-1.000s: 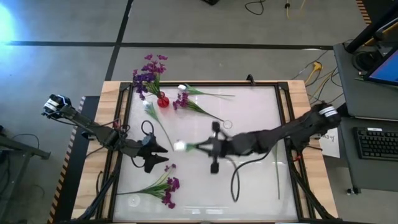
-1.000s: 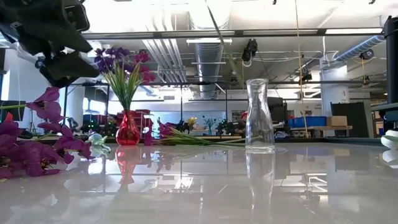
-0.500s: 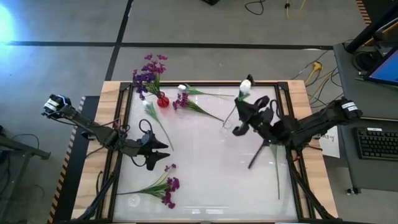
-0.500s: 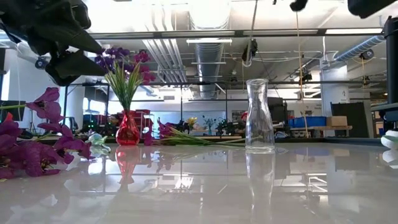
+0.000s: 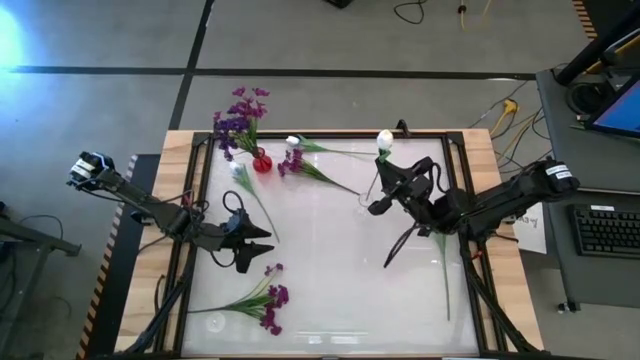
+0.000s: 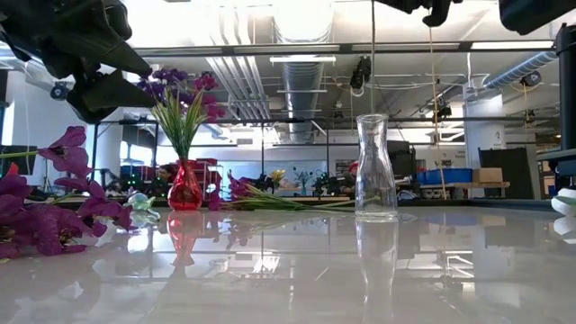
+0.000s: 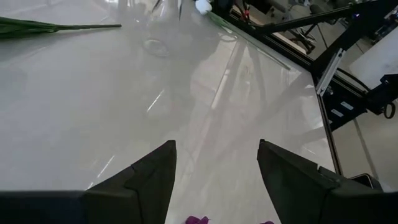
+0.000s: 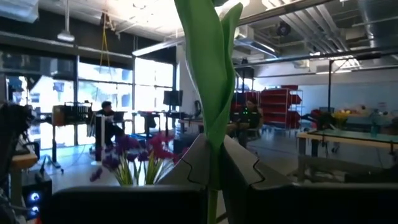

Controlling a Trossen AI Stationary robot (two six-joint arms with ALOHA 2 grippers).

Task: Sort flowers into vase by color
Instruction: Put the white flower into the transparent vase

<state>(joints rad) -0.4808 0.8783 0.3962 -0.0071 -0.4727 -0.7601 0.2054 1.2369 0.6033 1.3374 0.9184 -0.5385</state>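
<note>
One white-budded, green-stalked flower (image 5: 385, 141) aloft.

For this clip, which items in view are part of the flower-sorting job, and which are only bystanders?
Job:
red vase with purple flowers
clear vase
white flower held upright in the right end effector
loose purple flowers near the left end effector
white flower lying on the table

Bystanders:
keyboard
floor cables
person in the room behind
</note>
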